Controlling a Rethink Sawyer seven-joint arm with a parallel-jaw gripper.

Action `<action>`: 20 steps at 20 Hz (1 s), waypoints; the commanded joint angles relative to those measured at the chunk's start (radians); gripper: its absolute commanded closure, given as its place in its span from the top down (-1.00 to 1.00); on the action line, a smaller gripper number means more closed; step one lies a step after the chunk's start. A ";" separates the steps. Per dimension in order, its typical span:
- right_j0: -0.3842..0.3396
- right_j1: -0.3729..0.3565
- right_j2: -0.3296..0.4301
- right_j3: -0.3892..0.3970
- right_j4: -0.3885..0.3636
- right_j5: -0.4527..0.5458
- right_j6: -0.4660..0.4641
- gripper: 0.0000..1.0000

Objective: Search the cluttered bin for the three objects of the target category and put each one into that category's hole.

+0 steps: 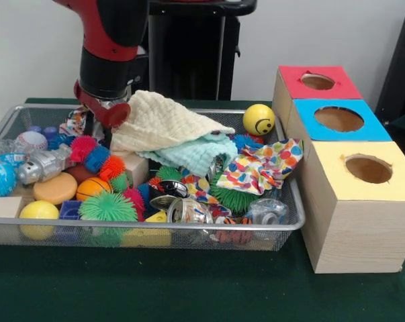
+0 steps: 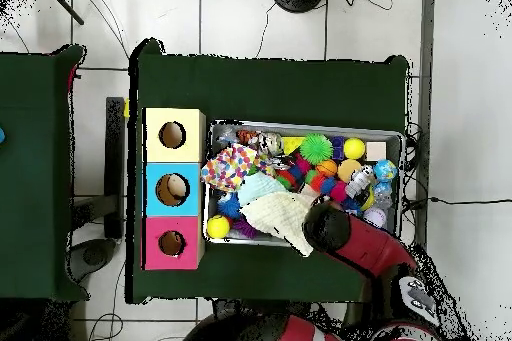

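Note:
My gripper (image 1: 118,124) hangs over the far left part of the wire bin (image 1: 189,229), its tips down among the toys just left of a cream cloth (image 1: 163,121) whose corner is pulled up above the bin's rim. It looks open. From above, the gripper (image 2: 312,239) sits at the end of the cream cloth (image 2: 276,215). Under it lies a mint cloth (image 1: 197,154), and a dotted colourful cloth (image 1: 259,168) lies to the right. Three boxes with holes stand beside the bin: red (image 1: 316,82), blue (image 1: 340,119), yellow (image 1: 367,169).
The bin holds several toys: a yellow smiley ball (image 1: 258,119), spiky green ball (image 1: 108,206), orange ball (image 1: 93,187), toy robot (image 1: 44,165), wooden blocks and clear capsules. The table around it has a dark green cover (image 1: 189,282).

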 commanded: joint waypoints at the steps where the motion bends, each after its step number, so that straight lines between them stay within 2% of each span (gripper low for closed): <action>1: -0.053 0.001 -0.001 -0.169 -0.167 0.125 -0.157 1.00; 4: -0.073 -0.034 0.011 -0.214 -0.221 0.188 -0.190 1.00; 9: -0.113 -0.052 0.056 -0.265 -0.288 0.189 -0.181 1.00; 15: -0.140 -0.091 0.081 -0.314 -0.367 0.245 -0.209 1.00; 18: -0.142 -0.098 0.085 -0.335 -0.369 0.331 -0.200 1.00; 20: -0.137 -0.109 0.091 -0.316 -0.350 0.381 -0.167 1.00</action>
